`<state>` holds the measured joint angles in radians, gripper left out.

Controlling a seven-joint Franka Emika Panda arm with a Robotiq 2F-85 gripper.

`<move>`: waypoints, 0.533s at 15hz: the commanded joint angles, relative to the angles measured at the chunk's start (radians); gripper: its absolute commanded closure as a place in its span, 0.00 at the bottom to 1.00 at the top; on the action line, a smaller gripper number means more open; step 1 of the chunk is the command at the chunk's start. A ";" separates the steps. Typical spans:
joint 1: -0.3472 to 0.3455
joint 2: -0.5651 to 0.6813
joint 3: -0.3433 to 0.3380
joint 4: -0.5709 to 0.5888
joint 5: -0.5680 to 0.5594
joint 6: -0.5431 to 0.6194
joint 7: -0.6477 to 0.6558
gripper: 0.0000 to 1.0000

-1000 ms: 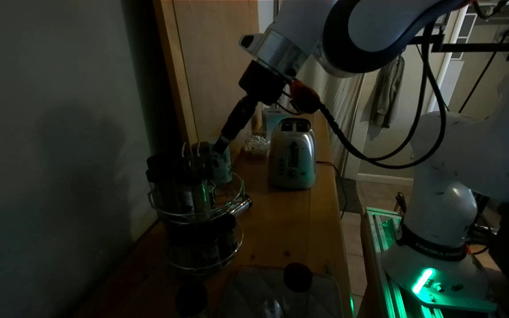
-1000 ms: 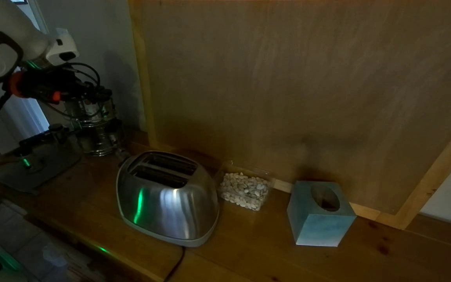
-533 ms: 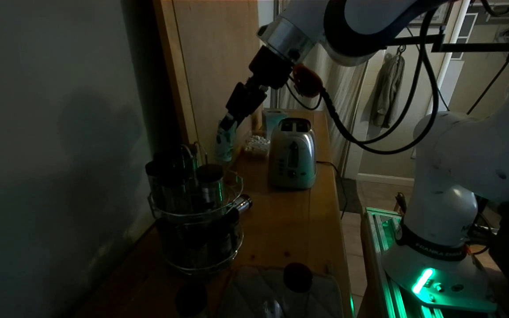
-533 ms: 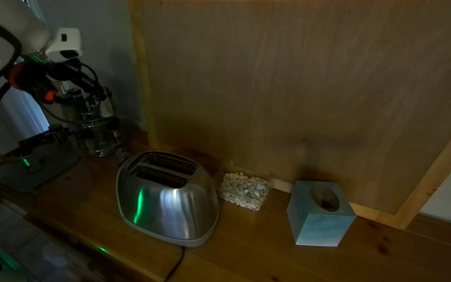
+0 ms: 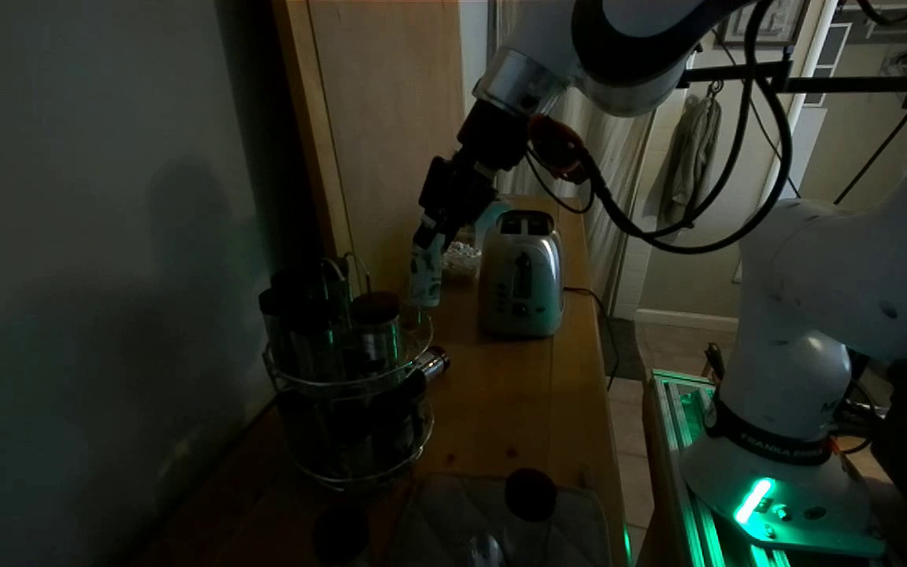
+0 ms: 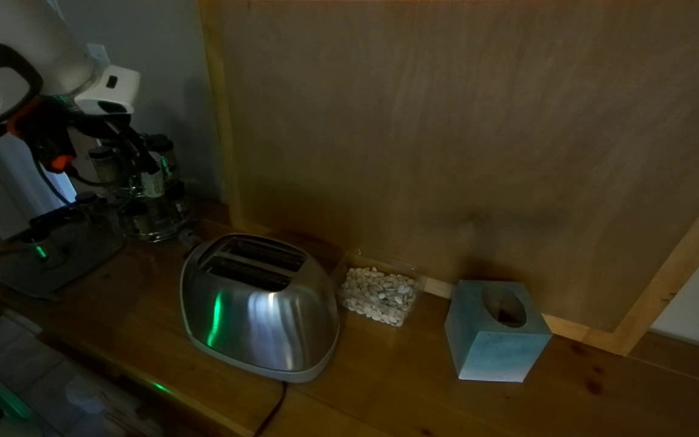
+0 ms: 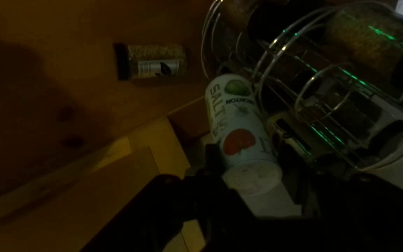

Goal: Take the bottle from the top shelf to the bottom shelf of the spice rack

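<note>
Clearly, the tool [image 7: 249,157] has hold of the salt bottle [image 7: 234,108]: its dark fingers [image 7: 213,155] flank it near the perforated end, parted only by the bottle's width. In the wrist view the white bottle leans, base toward 11 o'clock and perforated end toward 5, its print showing SALT, MORTON and a red tomato. In an exterior view it hangs nearly upright at 1 o'clock from the middle of the spice rack [image 5: 351,385], its base near the wire rim of the upper shelf [image 5: 394,375]; whether the two touch cannot be told. Dark-lidded jars [image 5: 377,331] stand on that shelf, and dimmer jars [image 5: 390,433], hard to count, sit on the lower shelf [image 5: 359,478]. In the wrist view a labelled jar [image 7: 157,61] lies on its side on the tabletop [image 7: 93,94] at the bottle's 10 o'clock, its dark lid toward 9. Farther out, in an exterior view, a quilted pad [image 5: 442,512] lies between the rack's 4 and 5 o'clock under a black-capped jar [image 5: 531,494], and a toaster [image 5: 522,276] stands at its 2 o'clock. In an exterior view a clear box [image 6: 392,267] of pale pieces [image 6: 380,296] sits just beside the toaster at 3 o'clock, and a blue box [image 6: 498,340] with an oval opening sits farther along the same way.
</note>
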<state>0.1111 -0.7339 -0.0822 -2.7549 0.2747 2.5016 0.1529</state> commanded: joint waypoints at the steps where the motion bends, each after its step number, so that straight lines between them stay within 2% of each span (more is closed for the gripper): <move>1: -0.025 0.006 0.017 0.001 0.016 -0.010 -0.014 0.54; 5: -0.025 0.005 0.022 0.002 0.014 -0.009 -0.014 0.54; 6: -0.025 0.005 0.022 0.002 0.014 -0.009 -0.014 0.79; 8: -0.090 0.057 0.036 0.002 -0.005 -0.010 0.059 0.79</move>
<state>0.0935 -0.7257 -0.0716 -2.7568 0.2743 2.4978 0.1585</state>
